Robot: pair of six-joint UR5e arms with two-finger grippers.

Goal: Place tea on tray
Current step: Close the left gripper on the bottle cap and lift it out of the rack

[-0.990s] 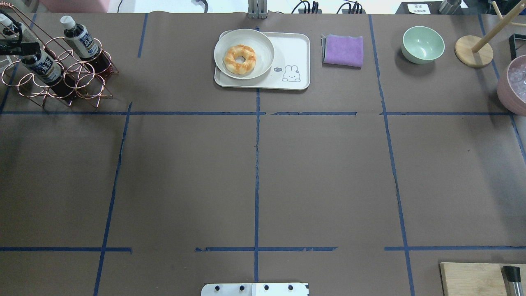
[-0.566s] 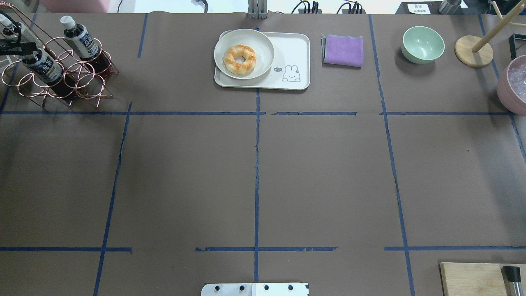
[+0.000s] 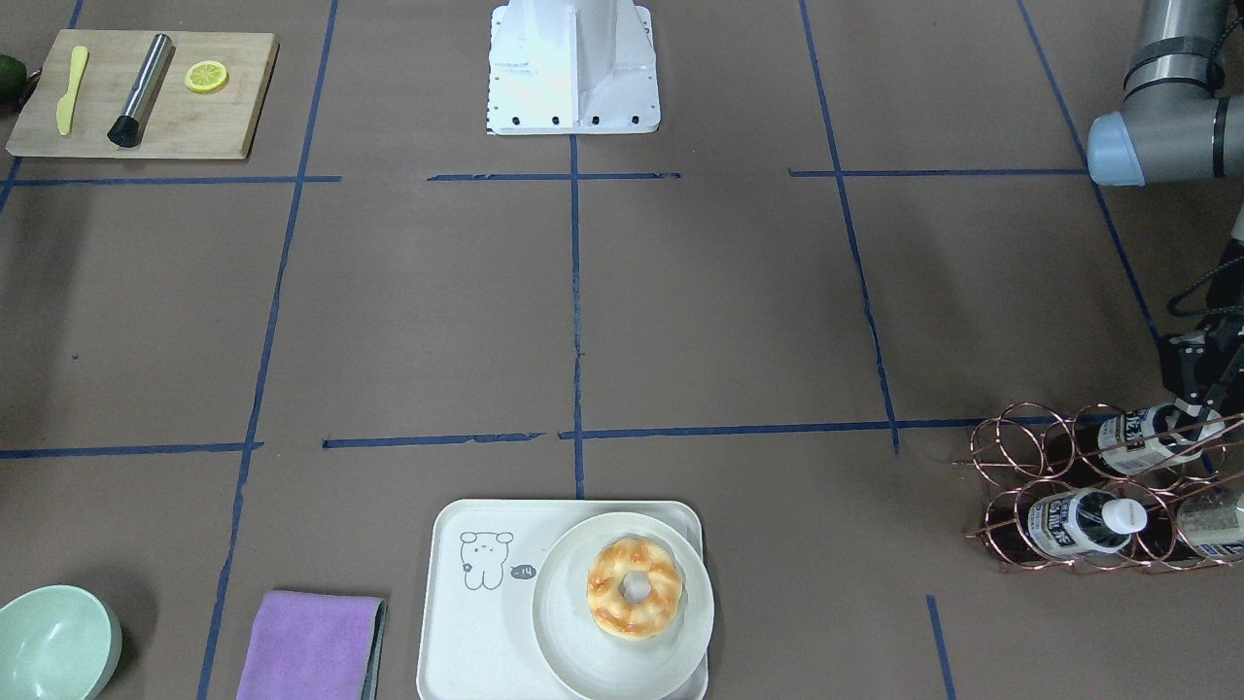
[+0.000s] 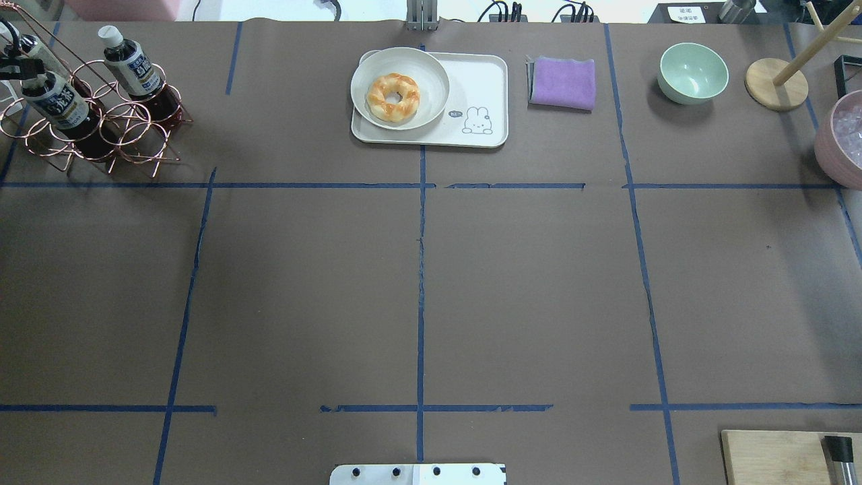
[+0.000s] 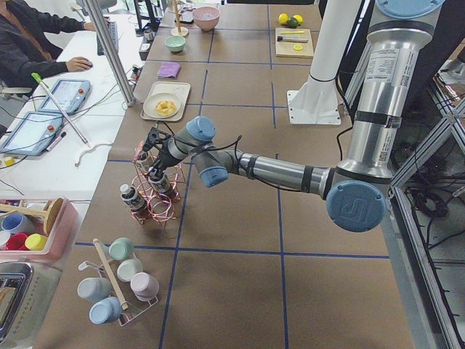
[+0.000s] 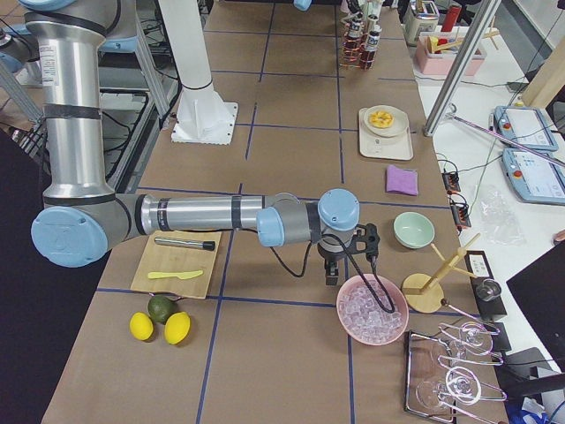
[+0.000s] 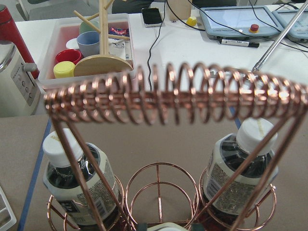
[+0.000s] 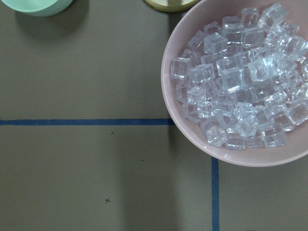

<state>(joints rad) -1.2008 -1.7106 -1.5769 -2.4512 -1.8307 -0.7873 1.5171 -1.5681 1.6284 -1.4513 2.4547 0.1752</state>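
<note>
Front: the left gripper (image 3: 1203, 389) clamps the top of the tea bottle (image 3: 1135, 429) in the wire rack (image 3: 1016, 486) at the table's edge. Overhead: the tray (image 4: 481, 74) lies midway along the far edge, well apart. Right side: the right gripper (image 6: 331, 276) hangs by the ice bowl (image 6: 346, 325), fully open.

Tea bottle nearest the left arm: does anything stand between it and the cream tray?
The copper wire rack rings the small clear tea bottle. On the cream bear-print tray, a round white plate with a doughnut fills the rack-side half.
</note>
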